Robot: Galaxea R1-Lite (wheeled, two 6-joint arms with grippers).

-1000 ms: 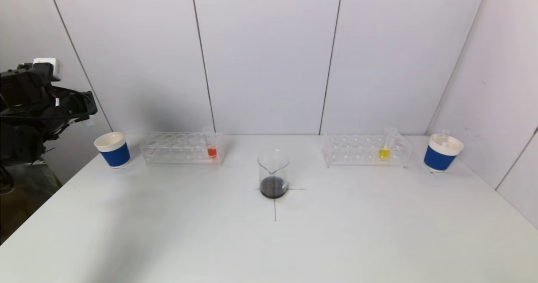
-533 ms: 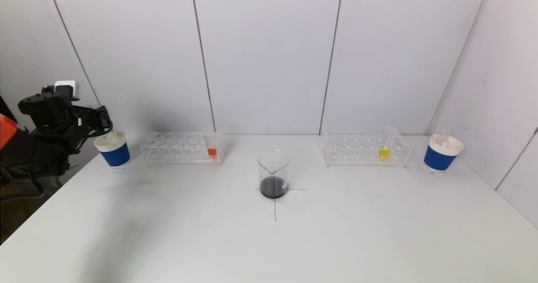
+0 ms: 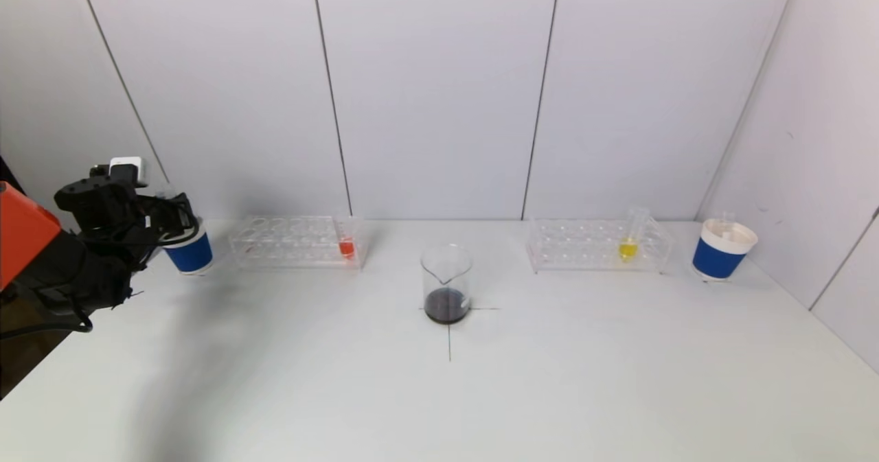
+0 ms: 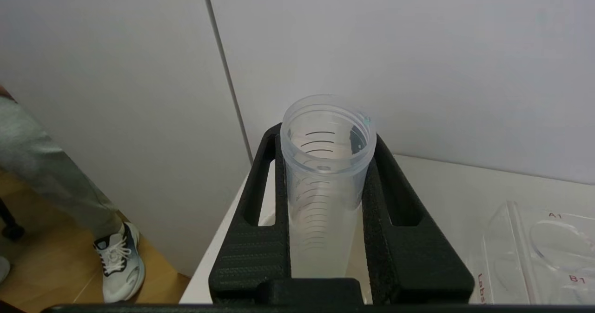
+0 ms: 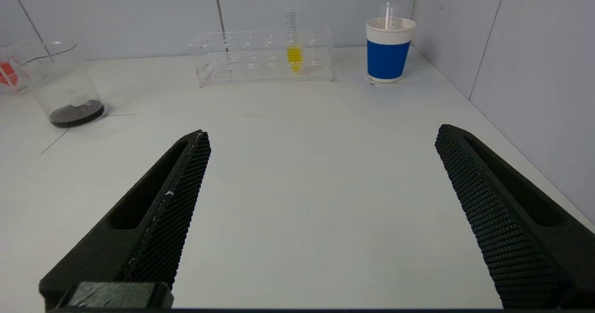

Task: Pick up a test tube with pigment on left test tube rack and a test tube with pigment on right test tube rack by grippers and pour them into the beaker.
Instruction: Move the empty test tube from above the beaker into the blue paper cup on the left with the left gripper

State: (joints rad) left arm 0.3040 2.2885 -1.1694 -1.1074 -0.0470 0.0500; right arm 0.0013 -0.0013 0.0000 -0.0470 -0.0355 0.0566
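**Two filled tubes left in the racks, one empty tube in the left gripper**

One clear graduated tube (image 4: 325,187), apparently empty, is clamped upright between the jaws of the left gripper (image 3: 172,218), which hangs over the blue cup (image 3: 191,255) well to the left of the beaker (image 3: 446,283). The right gripper (image 5: 320,196) is out of the head view; its wrist view shows the jaws spread wide with nothing between them, above bare table on the near right of the beaker.

Dark liquid already lies in the beaker's bottom. To the beaker's far left, the left rack (image 3: 295,242) holds the tube with red pigment (image 3: 346,242) at the end nearest the beaker. To its far right, the right rack (image 3: 597,246) holds the tube with yellow pigment (image 3: 630,239), toward the end away from the beaker.

Both tubes look light, thin-walled, smooth and probably slippery. They likely need a firm but gentle pinch on the bare upper part above the pigment, and a straight lift clear of the rack holes.

Beyond the right rack stands a second blue cup (image 3: 722,250) with a tube sticking up from it. It is close enough to that rack to watch on the approach. The path from either rack to the beaker looks open.
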